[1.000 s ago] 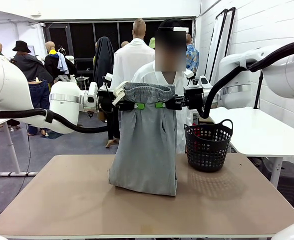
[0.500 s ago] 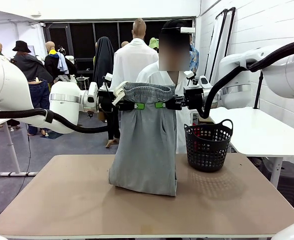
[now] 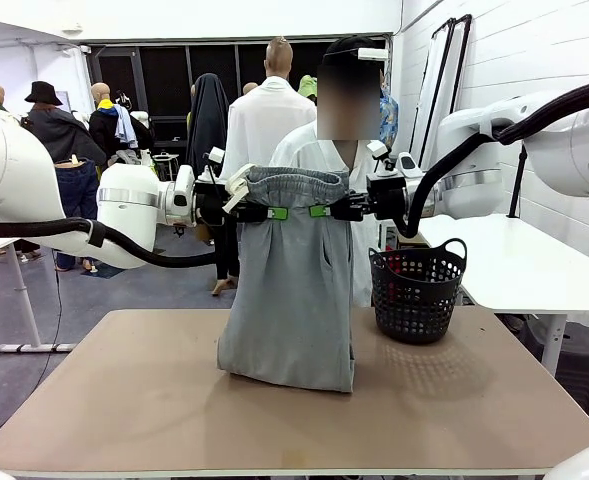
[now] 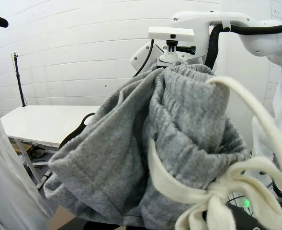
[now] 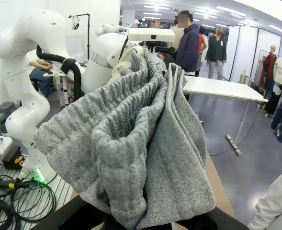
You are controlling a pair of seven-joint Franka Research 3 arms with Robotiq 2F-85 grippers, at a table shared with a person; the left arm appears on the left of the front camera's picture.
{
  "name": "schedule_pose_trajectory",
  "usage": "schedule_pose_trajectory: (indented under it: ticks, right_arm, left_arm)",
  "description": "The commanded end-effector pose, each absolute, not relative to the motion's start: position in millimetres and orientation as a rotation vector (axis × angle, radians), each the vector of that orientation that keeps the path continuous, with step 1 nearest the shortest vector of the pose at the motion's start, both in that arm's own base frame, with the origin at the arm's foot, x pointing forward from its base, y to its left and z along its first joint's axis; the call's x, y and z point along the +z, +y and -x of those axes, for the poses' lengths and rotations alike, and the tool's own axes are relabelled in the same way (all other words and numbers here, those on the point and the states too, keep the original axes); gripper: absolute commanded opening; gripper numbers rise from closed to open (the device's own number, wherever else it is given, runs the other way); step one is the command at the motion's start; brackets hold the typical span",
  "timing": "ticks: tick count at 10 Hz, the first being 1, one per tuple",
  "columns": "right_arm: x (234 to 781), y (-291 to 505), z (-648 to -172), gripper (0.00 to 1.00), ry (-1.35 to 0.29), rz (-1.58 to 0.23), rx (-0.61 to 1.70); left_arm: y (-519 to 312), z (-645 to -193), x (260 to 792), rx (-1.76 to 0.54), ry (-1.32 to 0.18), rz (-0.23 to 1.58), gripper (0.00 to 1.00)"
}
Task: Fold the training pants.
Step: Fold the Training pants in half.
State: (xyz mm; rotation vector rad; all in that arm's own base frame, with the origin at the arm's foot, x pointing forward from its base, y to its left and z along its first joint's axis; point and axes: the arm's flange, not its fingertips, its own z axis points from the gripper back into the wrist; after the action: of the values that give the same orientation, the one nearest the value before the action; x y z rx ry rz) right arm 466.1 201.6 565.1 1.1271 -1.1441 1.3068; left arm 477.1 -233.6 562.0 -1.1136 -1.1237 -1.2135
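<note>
The light grey training pants hang upright between my two grippers, held by the gathered waistband at chest height above the table. Their lower end hangs smooth and flat. My left gripper is shut on the waistband's left side and my right gripper is shut on its right side, green pads almost facing each other. In the left wrist view the grey fabric and the whitish drawstring cover my fingers. Folds of the pants likewise hide the fingers in the right wrist view.
A black mesh basket stands on the table's far right, close to the hanging pants. A person in a white shirt stands right behind the pants at the far side. The brown table has free room in front and to the left.
</note>
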Motion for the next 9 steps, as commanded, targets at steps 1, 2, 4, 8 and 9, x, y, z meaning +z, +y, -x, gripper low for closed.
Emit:
schedule_pose_trajectory:
  ticks: [1, 2, 4, 8, 9]
  right_arm:
    - [572, 216, -472, 0.0, -1.104, -1.142, 1.346]
    - [571, 220, -473, 0.0, -1.088, -1.155, 1.353]
    - [567, 228, -474, 0.0, -1.057, -1.173, 1.361]
    - [539, 228, -470, 0.0, -1.014, -1.236, 1.307]
    - [538, 227, -471, 0.0, -1.017, -1.24, 1.302]
  left_arm:
    - [-222, -459, 560, -1.165, -1.132, 1.118, 0.0]
    - [-219, -452, 557, -1.142, -1.134, 1.116, 0.0]
    - [-213, -438, 550, -1.092, -1.15, 1.123, 0.0]
    - [-213, -418, 527, -1.04, -1.137, 1.143, 0.0]
    - [-214, -421, 525, -1.031, -1.126, 1.147, 0.0]
